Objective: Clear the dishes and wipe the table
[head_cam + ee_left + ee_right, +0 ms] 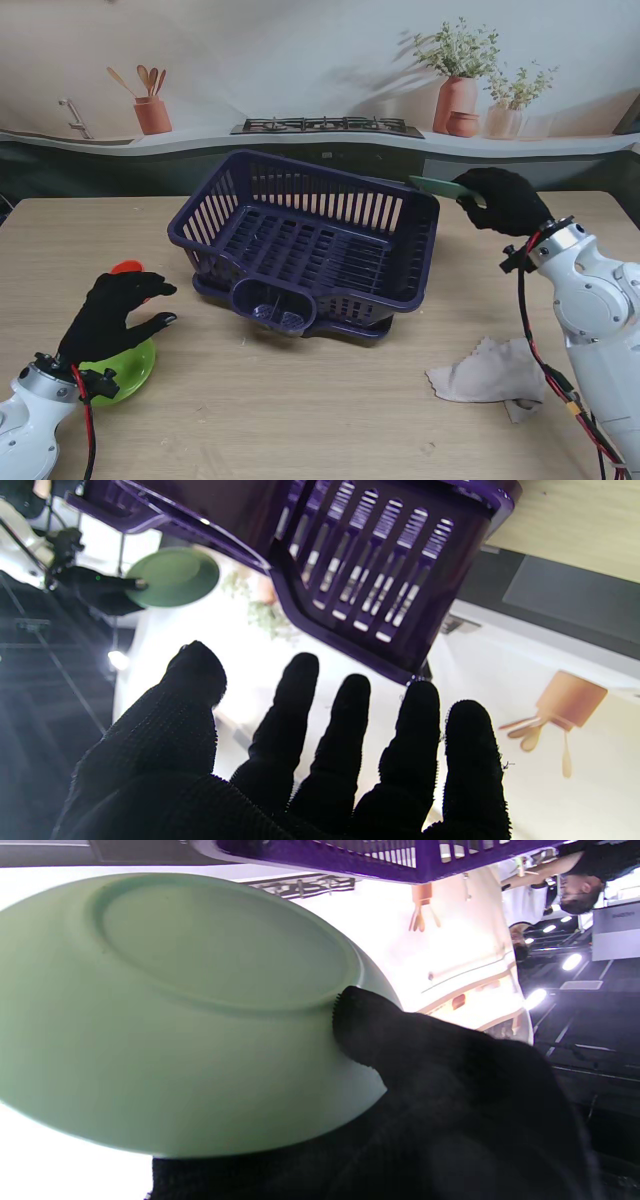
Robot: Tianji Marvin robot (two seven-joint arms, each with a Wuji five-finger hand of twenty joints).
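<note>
While the left hand [118, 312] hovers with fingers spread and empty over the lime-green bowl [128, 372] and an orange item [127, 268] beside it, apparently to grasp next, the purple dish rack [310, 250] waits mid-table; the right hand [510, 200] grips a pale-green plate [440, 187] at the rack's right rim for loading. The cloth [490, 372] lies nearer to me, unused.

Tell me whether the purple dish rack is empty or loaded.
Empty. The purple dish rack shows only bare slats; the pale green plate sits in the right hand at its rim, not inside.

A dark purple slatted dish rack [310, 245], pale green plate [440, 187], lime green bowl [130, 372] and beige cloth [490, 372] are shown.
</note>
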